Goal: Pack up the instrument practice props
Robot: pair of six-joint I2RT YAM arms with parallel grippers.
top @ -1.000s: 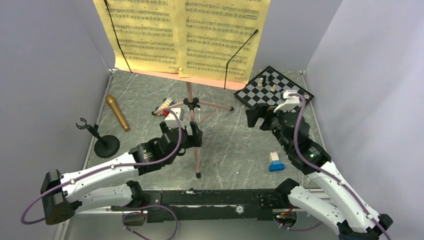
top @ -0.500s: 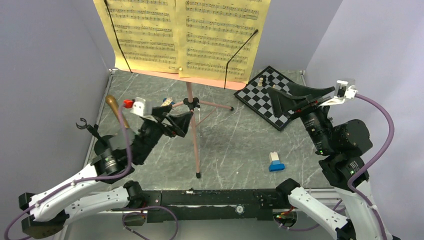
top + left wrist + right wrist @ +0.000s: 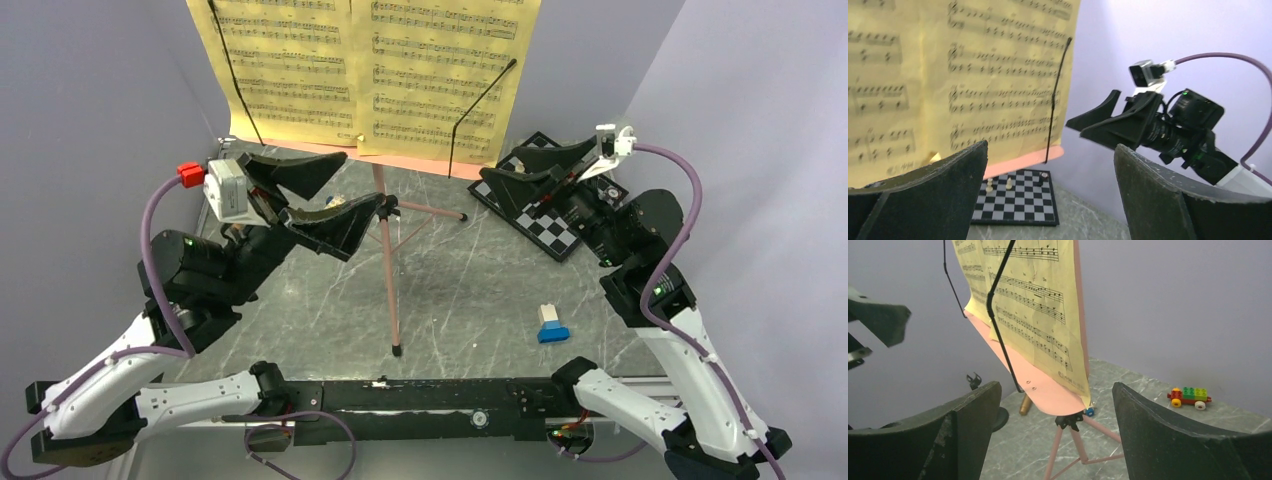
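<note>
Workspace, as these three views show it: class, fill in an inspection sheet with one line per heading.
Surface: grey marbled tabletop, scratched.
Job's things: pink music stand upright, yellow sheet-music pages on its desk; microphone lying flat near the mic stand.
Clutter: chessboard with a few pieces on it; blue-and-white brick; toy brick car.
Grippers: left gripper and right gripper both open, empty, raised on either side of the stand's desk.
Cables: left purple cable and right purple cable loop off the wrists; no snag seen.
Surroundings: plain pale walls on three sides.
</note>
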